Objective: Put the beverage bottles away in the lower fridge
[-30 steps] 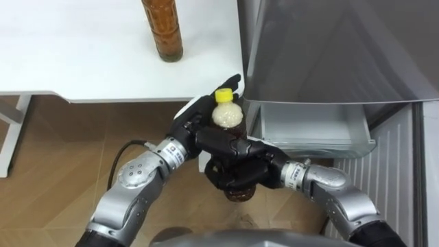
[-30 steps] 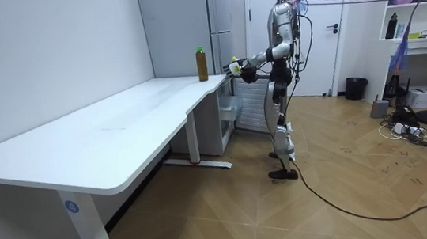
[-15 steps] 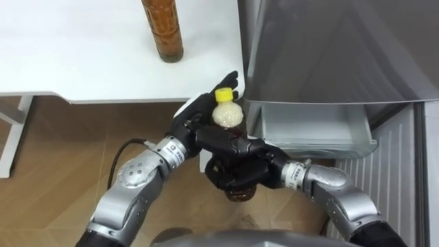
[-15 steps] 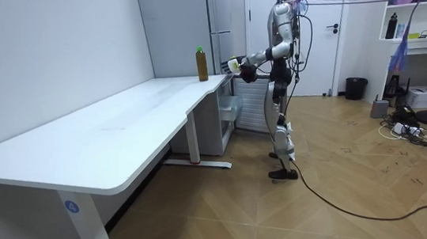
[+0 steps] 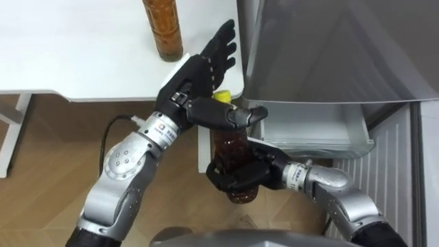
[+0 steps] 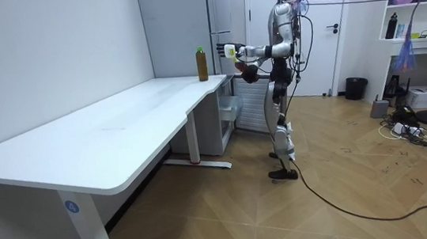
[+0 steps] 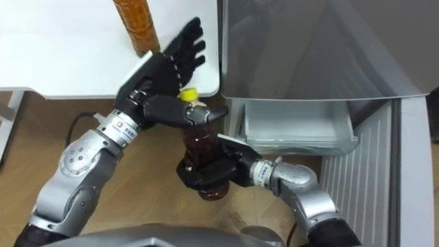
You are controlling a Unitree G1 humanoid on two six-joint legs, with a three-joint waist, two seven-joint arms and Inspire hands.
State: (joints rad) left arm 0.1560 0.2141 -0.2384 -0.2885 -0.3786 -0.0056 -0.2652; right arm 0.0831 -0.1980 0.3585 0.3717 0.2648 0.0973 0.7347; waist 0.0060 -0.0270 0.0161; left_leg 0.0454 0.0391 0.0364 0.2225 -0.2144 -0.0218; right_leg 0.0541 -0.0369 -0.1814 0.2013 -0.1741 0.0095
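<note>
A brown drink bottle (image 5: pixel 230 145) with a yellow cap (image 5: pixel 221 97) stands upright in my right hand (image 5: pixel 241 175), which is shut on its lower body, just off the white table's corner. My left hand (image 5: pixel 195 71) is raised behind the bottle's top with straight, spread fingers, and its thumb lies across the neck. A second brown bottle (image 5: pixel 163 29) stands on the table (image 5: pixel 82 58) near its edge. To the right, the lower fridge's drawer (image 5: pixel 310 128) is pulled out. In the room view I stand at the table's end facing the fridge (image 6: pixel 223 23).
The grey fridge front (image 5: pixel 336 48) rises over the open drawer. The table's corner (image 5: pixel 233 86) lies close behind the held bottle. Bare wooden floor (image 5: pixel 55 158) lies under the table to my left.
My left hand has lifted from beside the bottle and spread its fingers upward over the table's corner. The bottle stays in my right hand.
</note>
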